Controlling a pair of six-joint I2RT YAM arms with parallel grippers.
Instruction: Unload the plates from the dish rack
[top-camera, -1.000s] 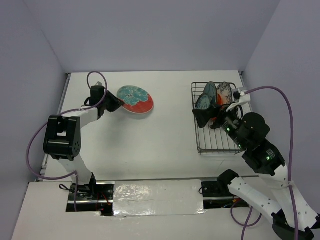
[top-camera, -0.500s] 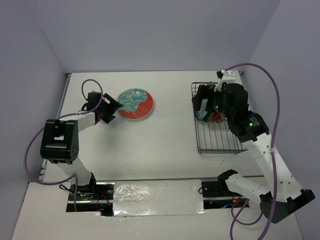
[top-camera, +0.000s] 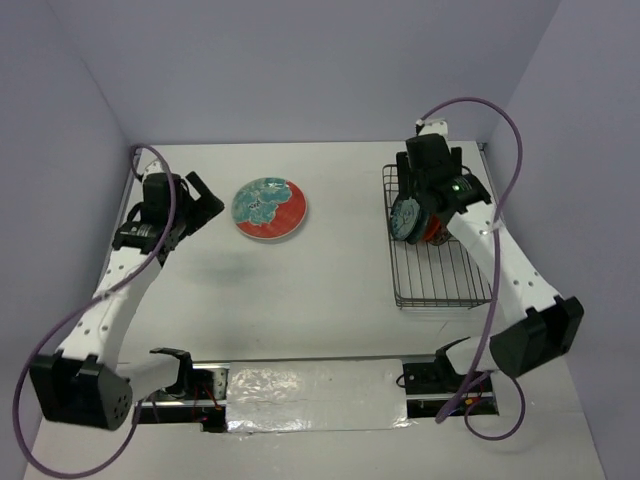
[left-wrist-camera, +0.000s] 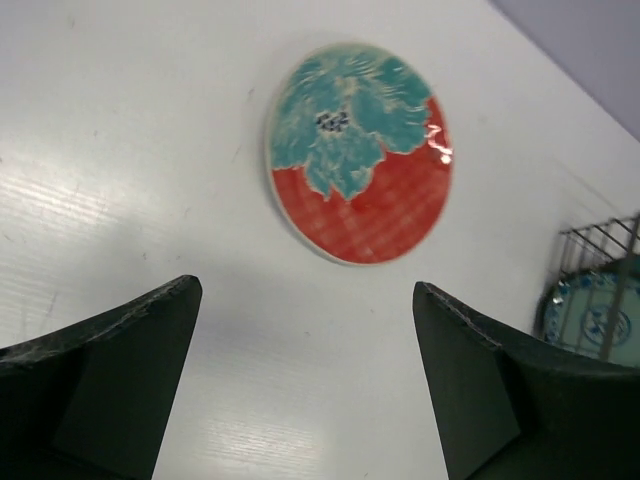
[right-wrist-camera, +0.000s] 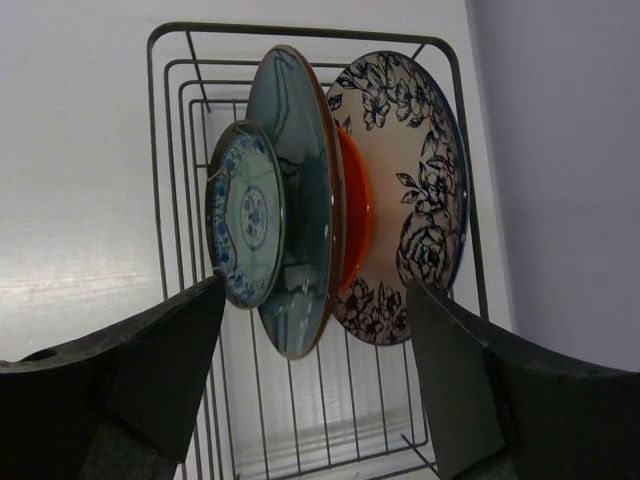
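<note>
A teal-and-red plate (top-camera: 269, 208) (left-wrist-camera: 358, 150) lies flat on the white table, left of centre. My left gripper (top-camera: 203, 200) (left-wrist-camera: 305, 290) hovers just left of it, open and empty. The dish rack (top-camera: 440, 285) (right-wrist-camera: 168, 130) stands at the right with several plates upright in it: a small teal plate with blue pattern (right-wrist-camera: 245, 225) (top-camera: 405, 218), a large plain teal plate (right-wrist-camera: 300, 180), an orange one (right-wrist-camera: 355, 220) and a white plate with dark floral rim (right-wrist-camera: 410, 170). My right gripper (top-camera: 413, 200) (right-wrist-camera: 315, 285) hangs above these plates, open, touching none.
The rack's near half (top-camera: 435, 275) holds only bare wire. Walls enclose the table on the left, back and right. The table's bright near edge strip (top-camera: 310, 385) lies between the two arm bases.
My left gripper opened, let go of the teal-and-red plate and drew back to the left. My right arm swung down to the rack's far end, over the plates, its jaws narrowing slightly.
</note>
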